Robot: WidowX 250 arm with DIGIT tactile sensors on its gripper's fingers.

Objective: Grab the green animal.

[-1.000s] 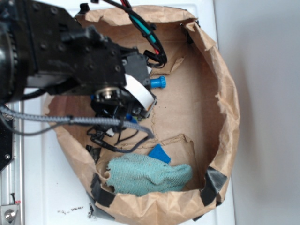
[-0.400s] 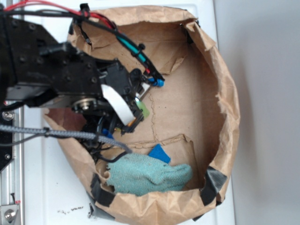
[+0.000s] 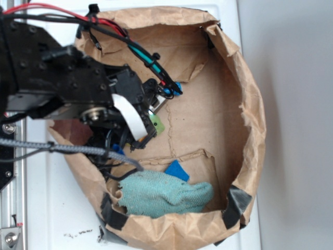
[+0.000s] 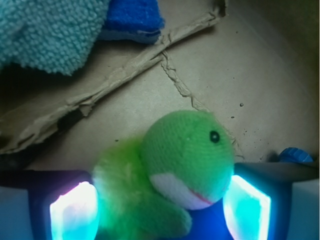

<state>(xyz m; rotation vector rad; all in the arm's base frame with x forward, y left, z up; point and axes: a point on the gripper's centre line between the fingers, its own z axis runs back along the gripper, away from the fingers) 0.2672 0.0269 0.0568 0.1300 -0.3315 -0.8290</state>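
The green animal (image 4: pixel 185 160) is a fuzzy lime-green plush with a rounded head, a black eye and a white mouth patch. It fills the gap between my two glowing fingers in the wrist view, its fuzzy body against the left pad (image 4: pixel 75 210) and its head against the right pad (image 4: pixel 247 202). My gripper (image 4: pixel 161 202) is shut on it. In the exterior view only a small bit of the green animal (image 3: pixel 157 125) shows at the gripper (image 3: pixel 154 126), low over the brown paper floor; the rest is hidden by the arm.
A brown paper bag wall (image 3: pixel 252 114) rings the area. A teal terry cloth (image 3: pixel 164 194) lies at the front, with a blue block (image 3: pixel 177 170) beside it. The blue bottle's cap (image 3: pixel 178 87) peeks out behind cables. A torn paper ridge (image 4: pixel 125 75) crosses ahead.
The arm moved left from one second ago, uncovering the green animal at the gripper's right side. Since 0.4 s ago almost nothing has moved.
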